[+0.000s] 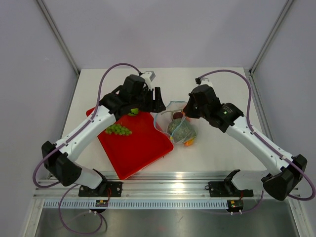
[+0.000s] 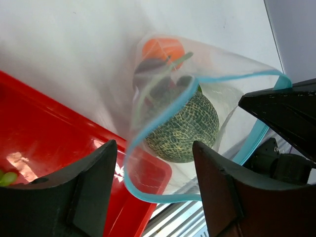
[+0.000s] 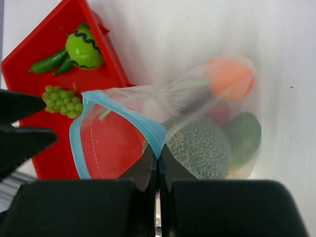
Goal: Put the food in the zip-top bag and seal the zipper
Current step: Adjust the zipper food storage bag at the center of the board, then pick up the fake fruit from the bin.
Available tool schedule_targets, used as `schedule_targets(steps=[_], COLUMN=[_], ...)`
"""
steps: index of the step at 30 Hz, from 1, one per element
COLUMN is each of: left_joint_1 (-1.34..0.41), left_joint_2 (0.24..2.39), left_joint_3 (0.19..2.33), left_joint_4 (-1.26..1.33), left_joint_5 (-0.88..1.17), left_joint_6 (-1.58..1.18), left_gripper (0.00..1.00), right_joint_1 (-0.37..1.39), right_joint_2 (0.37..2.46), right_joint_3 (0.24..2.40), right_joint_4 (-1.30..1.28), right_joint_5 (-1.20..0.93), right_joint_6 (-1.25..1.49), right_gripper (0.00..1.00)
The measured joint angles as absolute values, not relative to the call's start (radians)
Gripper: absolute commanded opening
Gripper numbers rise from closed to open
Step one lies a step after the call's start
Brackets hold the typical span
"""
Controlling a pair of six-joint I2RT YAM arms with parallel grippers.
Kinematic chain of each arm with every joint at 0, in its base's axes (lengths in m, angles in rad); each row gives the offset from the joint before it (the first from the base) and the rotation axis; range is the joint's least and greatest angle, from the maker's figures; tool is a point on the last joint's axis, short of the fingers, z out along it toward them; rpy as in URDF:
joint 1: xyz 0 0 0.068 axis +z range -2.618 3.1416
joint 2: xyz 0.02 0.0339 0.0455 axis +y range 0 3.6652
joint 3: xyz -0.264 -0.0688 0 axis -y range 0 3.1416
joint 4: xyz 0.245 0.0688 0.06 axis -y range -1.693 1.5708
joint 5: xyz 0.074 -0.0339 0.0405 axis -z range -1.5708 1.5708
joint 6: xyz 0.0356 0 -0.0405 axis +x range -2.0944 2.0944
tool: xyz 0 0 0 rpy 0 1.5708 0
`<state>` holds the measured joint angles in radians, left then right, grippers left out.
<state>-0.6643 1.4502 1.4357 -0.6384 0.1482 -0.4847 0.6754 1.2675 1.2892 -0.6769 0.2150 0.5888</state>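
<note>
Mid-task: clear plastic zip-top bag (image 1: 178, 129) on counter (image 1: 212, 89) beside right edge of flat red tray (image 1: 138, 148); netted grey-green melon (image 2: 185, 128) inside. Light blue zipper (image 3: 148, 129) unsealed, clenched in right gripper (image 3: 158, 154); left gripper (image 2: 154, 164) released; green grape bunch (image 1: 118, 130) not yet bagged.

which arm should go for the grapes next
Left. The left jaws stand open and empty by the bag's mouth; the grapes lie in the red tray. The right jaws are shut on the zipper, holding the zip-top bag open, so that arm is probably best not moved.
</note>
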Motion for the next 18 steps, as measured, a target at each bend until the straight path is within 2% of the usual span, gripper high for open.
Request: schedule_targets(steps=[8, 10, 14, 17, 18], left_joint_1=[-0.436, -0.365, -0.299, -0.282, -0.281], left_joint_2=[1.282, 1.269, 1.282, 1.303, 1.31], left_joint_3=[1.342, 1.309, 1.235, 1.159, 1.134], left_joint_4=[-0.666, -0.69, -0.756, -0.791, -0.795], left_joint_5=[0.099, 0.039, -0.104, -0.198, -0.223], left_joint_6=[-0.485, -0.498, -0.56, -0.641, -0.677], left_gripper=[0.66, 0.71, 0.72, 0.93, 0.97], right_joint_1=[0.675, 0.675, 0.675, 0.675, 0.675], right_joint_2=[1.266, 1.263, 1.259, 1.258, 1.258], right_joint_3=[1.289, 1.289, 1.289, 1.289, 1.289], right_joint_4=[-0.656, -0.656, -0.656, -0.655, -0.655], right_joint_5=[0.16, 0.154, 0.144, 0.133, 0.128], right_joint_6=[0.589, 0.591, 0.591, 0.591, 0.591], right_gripper=[0.0, 0.0, 0.0, 0.0, 0.0])
